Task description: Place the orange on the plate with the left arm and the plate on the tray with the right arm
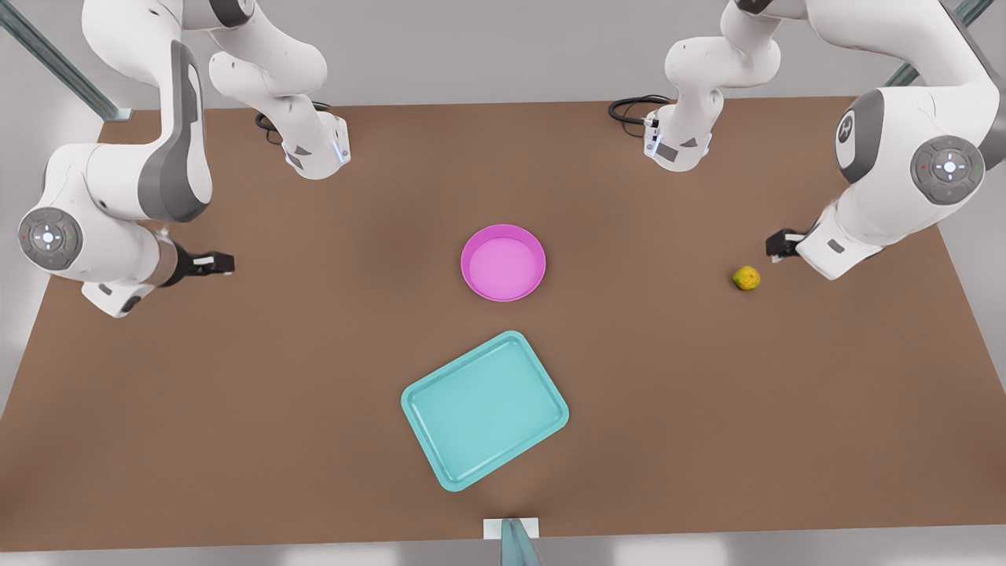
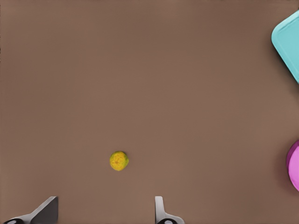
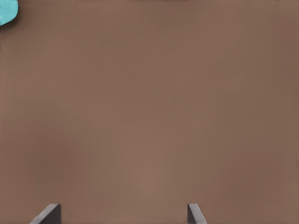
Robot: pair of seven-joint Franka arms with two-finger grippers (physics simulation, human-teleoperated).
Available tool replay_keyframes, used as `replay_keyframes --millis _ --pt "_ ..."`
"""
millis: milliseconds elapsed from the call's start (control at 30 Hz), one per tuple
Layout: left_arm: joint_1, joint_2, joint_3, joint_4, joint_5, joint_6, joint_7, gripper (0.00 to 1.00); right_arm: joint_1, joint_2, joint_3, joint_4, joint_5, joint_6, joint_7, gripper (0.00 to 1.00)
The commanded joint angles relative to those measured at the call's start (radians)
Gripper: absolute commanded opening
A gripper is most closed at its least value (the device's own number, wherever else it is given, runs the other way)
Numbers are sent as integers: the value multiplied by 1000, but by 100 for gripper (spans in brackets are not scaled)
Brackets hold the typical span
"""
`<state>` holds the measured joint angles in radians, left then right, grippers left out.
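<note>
A small yellow-orange orange (image 1: 746, 277) lies on the brown table at the front view's right. My left gripper (image 1: 776, 247) hovers just beside it, open and holding nothing. From the left wrist, the orange (image 2: 119, 160) sits a little ahead of the spread left gripper (image 2: 103, 212). The magenta plate (image 1: 503, 263) rests near the table's centre, with the turquoise tray (image 1: 485, 409) in front of it at an angle. Edges of the plate (image 2: 294, 165) and the tray (image 2: 287, 42) show from the left wrist. My right gripper (image 1: 222, 263) waits open at the front view's left, over bare table (image 3: 121, 214), with a tray corner (image 3: 7, 11) far off.
Both arm bases (image 1: 314, 149) (image 1: 680, 141) stand at the back of the table with black cables beside them. A metal post and bracket (image 1: 512, 538) sits at the front edge. Brown tabletop stretches between the plate, the tray and each gripper.
</note>
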<state>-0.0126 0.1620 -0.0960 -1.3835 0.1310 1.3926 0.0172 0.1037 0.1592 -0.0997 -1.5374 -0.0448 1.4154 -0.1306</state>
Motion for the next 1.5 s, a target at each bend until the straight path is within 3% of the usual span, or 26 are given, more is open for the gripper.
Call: replay_keyframes --millis 0,100,200,267,300,400,700,1433,1467 --pt "2 -1 1 -3 1 52 12 100 1 0 0 0 0 53 -63 100" --pt "16 39 51 -147 2 92 -2 100 1 0 0 0 0 53 -63 100" --pt "20 126 139 -339 2 351 -19 100 -2 -1 0 -1 0 51 -63 100" --pt "43 123 147 -577 1 663 -23 100 1 0 0 -3 0 51 -63 100" --pt "43 105 148 -650 1 730 -23 100 1 2 0 -3 0 51 -63 100" --pt "43 70 191 -763 2 753 -17 100 2 2 0 -3 0 53 -63 100" --pt "46 119 242 -855 -44 864 -10 100 2 6 0 -1 0 51 -63 100" --pt "63 228 240 -882 -45 872 -6 100 4 8 0 -3 0 48 -63 100" --pt "63 229 240 -882 -45 872 -8 91 4 10 0 -1 0 50 -63 100"
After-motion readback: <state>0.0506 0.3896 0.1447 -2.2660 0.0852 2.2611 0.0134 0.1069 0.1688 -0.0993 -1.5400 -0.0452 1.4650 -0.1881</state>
